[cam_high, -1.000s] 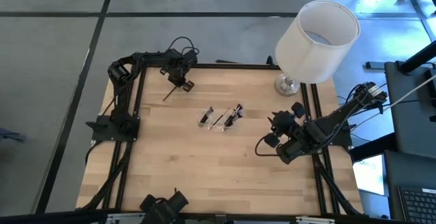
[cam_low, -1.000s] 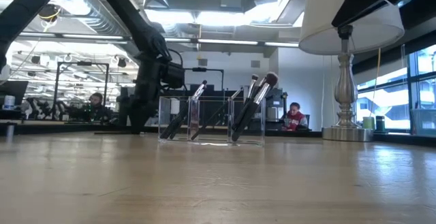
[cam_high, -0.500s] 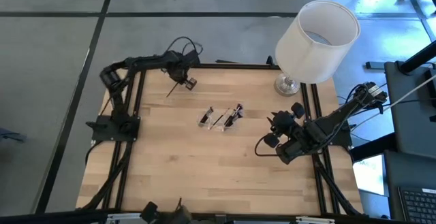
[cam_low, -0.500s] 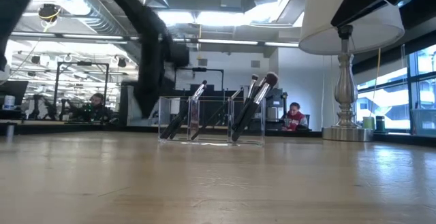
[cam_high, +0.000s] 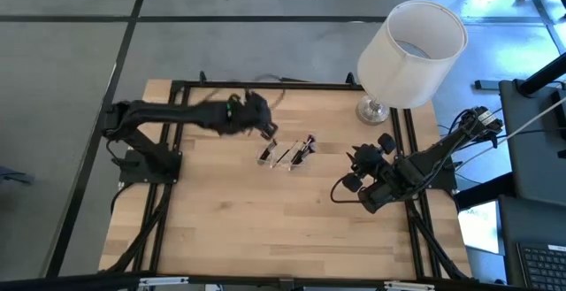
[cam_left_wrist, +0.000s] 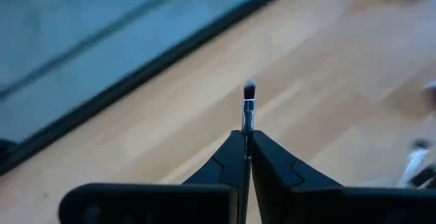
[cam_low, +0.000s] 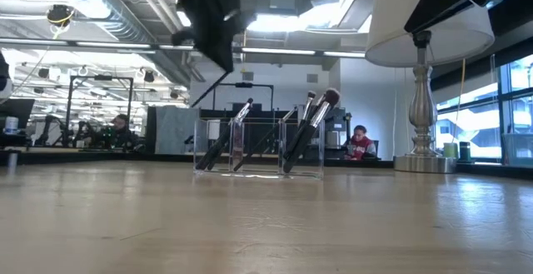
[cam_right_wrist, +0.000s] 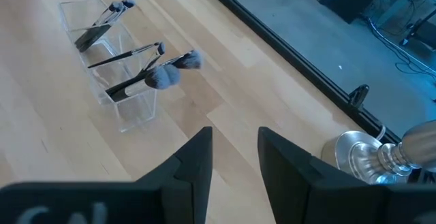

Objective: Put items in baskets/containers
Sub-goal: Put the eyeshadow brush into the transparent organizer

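The clear compartment tray (cam_high: 285, 152) stands near the table's middle and holds several dark brushes (cam_low: 308, 124) that lean on its walls, heads up; the right wrist view also shows the tray (cam_right_wrist: 112, 60). My left gripper (cam_high: 268, 134) hovers just left of and beyond the tray, shut on one thin brush (cam_left_wrist: 248, 108). In the low view the left gripper (cam_low: 226, 64) is high above the table, the brush (cam_low: 208, 91) slanting down from it. My right gripper (cam_right_wrist: 235, 139) is open and waits at the table's right side (cam_high: 354, 172). My left gripper pinches the thin brush between its two shut fingers, the brush lying along them. Its silver ferrule (cam_left_wrist: 247, 115) and small dark tip stick out past the fingertips. The brush is lifted clear of the table and slants downward (cam_low: 208, 91) below the gripper.
A big white-shaded lamp (cam_high: 409, 52) stands at the far right corner, its silver base (cam_right_wrist: 368, 152) close to my right arm. Black frame rails (cam_high: 265, 85) run along the table's edges. Bare wood lies on the near half (cam_high: 265, 220).
My left gripper has swung from the far left corner toward the tray, rightward and nearer, and has risen well above the table. The brush, which slanted down to the wood a second ago, is now lifted clear and carried along. The right arm has kept still.
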